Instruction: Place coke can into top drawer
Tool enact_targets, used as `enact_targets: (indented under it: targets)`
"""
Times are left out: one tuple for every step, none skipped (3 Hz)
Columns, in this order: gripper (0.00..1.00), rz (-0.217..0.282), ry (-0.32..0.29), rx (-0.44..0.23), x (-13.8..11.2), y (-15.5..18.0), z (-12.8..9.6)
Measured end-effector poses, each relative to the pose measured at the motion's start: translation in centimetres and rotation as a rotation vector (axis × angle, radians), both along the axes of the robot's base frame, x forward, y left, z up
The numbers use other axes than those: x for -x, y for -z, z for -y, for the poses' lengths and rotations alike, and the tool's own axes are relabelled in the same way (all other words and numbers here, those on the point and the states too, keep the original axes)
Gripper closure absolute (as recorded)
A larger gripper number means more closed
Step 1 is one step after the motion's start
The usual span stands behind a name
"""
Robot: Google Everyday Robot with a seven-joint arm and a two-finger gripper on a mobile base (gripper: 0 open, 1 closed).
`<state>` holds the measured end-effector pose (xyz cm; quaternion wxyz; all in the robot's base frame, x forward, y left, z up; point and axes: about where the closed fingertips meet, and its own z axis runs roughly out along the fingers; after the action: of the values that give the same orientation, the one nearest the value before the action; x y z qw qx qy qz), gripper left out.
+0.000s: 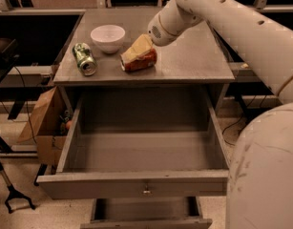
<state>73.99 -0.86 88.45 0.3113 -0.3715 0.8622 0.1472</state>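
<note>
The coke can lies on its side on the grey cabinet top, just right of the white bowl. My gripper reaches down from the upper right and sits over the can, its tan fingers covering the can's upper side. The top drawer is pulled wide open below the cabinet top, with nothing in it; its small knob shows at the front centre.
A white bowl stands at the back left of the top. A green can lies on its side near the left edge. A lower drawer is partly open. A cardboard box stands left of the cabinet.
</note>
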Motion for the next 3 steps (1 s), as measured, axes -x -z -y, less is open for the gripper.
enact_targets:
  targets:
    - [0.0, 0.025, -0.052, 0.019, -0.2, 0.4, -1.3]
    - [0.0, 0.089, -0.138, 0.055, -1.2, 0.7, -1.0]
    - [0.0, 0.16, -0.275, 0.128, -1.8, 0.4, -0.5]
